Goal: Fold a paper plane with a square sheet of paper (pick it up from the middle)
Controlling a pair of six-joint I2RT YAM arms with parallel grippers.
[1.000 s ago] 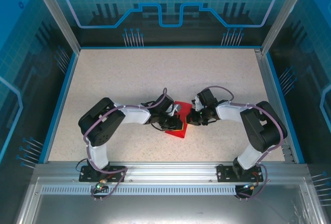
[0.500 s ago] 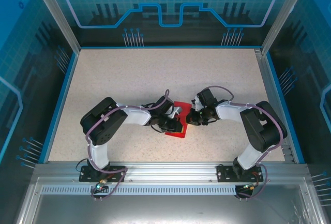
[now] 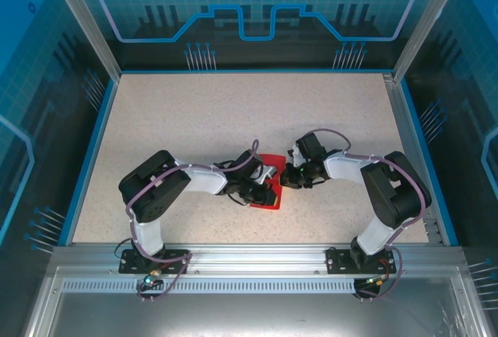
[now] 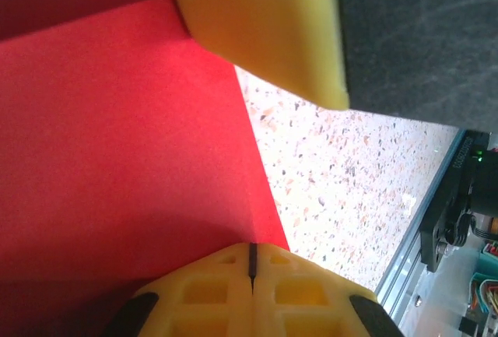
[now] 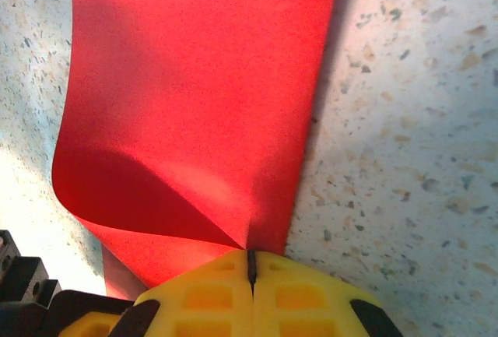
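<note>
The square sheet of paper (image 3: 272, 159), bright red, sits between the two grippers at mid table, partly hidden under them. My left gripper (image 3: 268, 193) is over its near left part. In the left wrist view the yellow jaws (image 4: 252, 253) are shut, with the paper (image 4: 124, 158) running into their slit along a faint crease. My right gripper (image 3: 285, 177) is at the sheet's right edge. In the right wrist view its jaws (image 5: 250, 261) are shut on the paper (image 5: 194, 96), which lifts and curls up to the pinch. A yellow finger (image 4: 264, 26) of the right gripper hangs over the sheet.
The speckled tabletop (image 3: 194, 119) lies inside a blue rim (image 3: 92, 150), with an aluminium rail (image 3: 249, 251) along the near edge. Transparent blue walls close off the back and sides. A dark rail with cables (image 4: 455, 212) shows beyond the paper in the left wrist view.
The left wrist has crept a little to the right and nearer, and less of the red sheet shows from above. The right arm has hardly moved. Both grippers stay shut.
</note>
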